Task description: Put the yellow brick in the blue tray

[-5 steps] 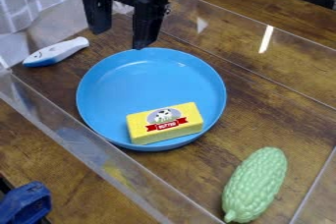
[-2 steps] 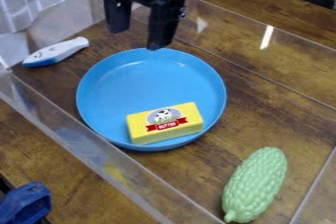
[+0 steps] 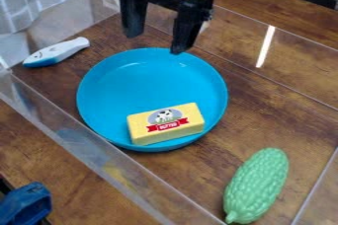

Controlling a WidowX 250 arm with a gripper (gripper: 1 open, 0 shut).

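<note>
Since the earlier frame, the gripper [image 3: 160, 32] has shifted rightward along the far rim of the blue tray [image 3: 119, 79]; everything else lies where it was. At far left, a white and blue object [image 3: 57, 51] rests on the tabletop [image 3: 284, 91]. Next, the gripper hangs above the tray's far edge, fingers spread wide and empty. Below it, the yellow brick [image 3: 166, 123] lies inside the tray near its front rim. Right of the tray, a green bumpy toy [image 3: 256, 186] lies apart.
</note>
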